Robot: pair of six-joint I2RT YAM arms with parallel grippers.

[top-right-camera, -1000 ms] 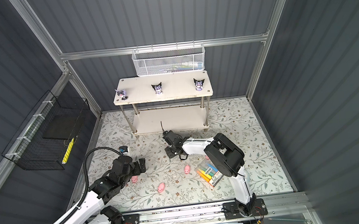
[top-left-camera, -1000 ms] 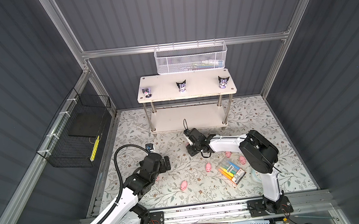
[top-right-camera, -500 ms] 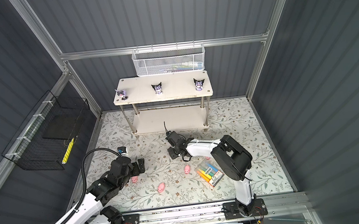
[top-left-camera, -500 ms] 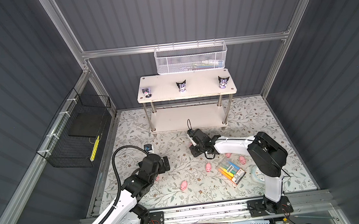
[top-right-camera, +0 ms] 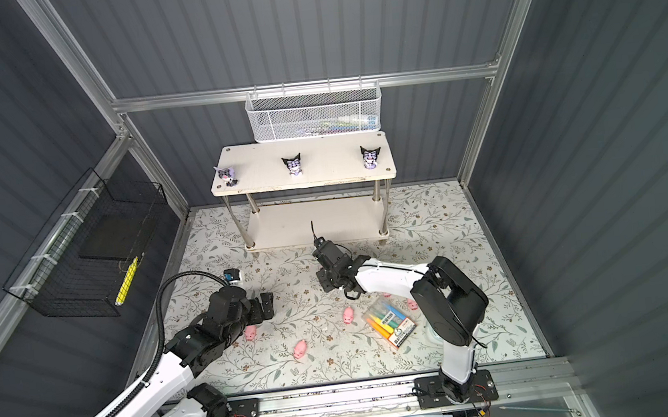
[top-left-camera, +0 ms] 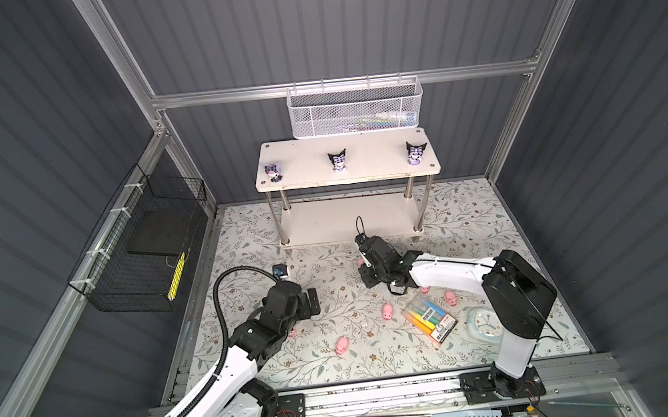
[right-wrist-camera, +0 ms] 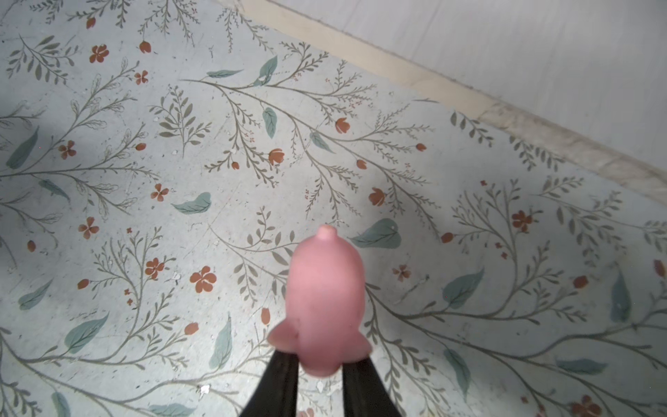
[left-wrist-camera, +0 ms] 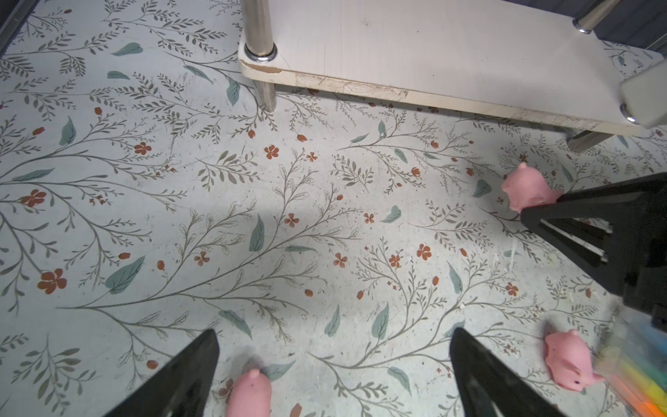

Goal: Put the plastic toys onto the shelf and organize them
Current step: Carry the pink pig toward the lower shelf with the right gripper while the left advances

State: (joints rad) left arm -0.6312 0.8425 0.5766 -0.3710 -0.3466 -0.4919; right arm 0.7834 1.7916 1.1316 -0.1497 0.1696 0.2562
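Clamping a tiny pink pig figure (right-wrist-camera: 325, 296) between its two black fingers, the right pincer (right-wrist-camera: 321, 364) hangs over the middle of the floral-patterned desk (top-left-camera: 244, 243), just before the front edge of the lower board of the white two-tier shelf (top-left-camera: 304, 172) with shiny metal posts. Whether the pig is clear of the desk I cannot tell. The shelf stands at the desk's far edge, and on its upper board three small black-white-purple cartoon figurines with pointed black ears form a row, well apart: one (top-left-camera: 273, 171) near the left end, one (top-left-camera: 338, 161) in the middle, one (top-left-camera: 416, 152) near the right end. The left pincer (left-wrist-camera: 334, 335) is released, its fingers spread wide low over the desk's left half, with a second pink pig (left-wrist-camera: 251, 391) on the desk between them, nearer one finger. Four more pink pigs lie in the desk's near half: one (top-left-camera: 388, 311) and another (top-left-camera: 342, 345) in the open, one (top-left-camera: 452, 298) between the right arm and a clear pack of coloured markers (top-left-camera: 431, 321), and one (top-left-camera: 424, 289) partly hidden beside that arm. A round pale-blue clock (top-left-camera: 486, 324) lies beside the pack, toward the right edge.
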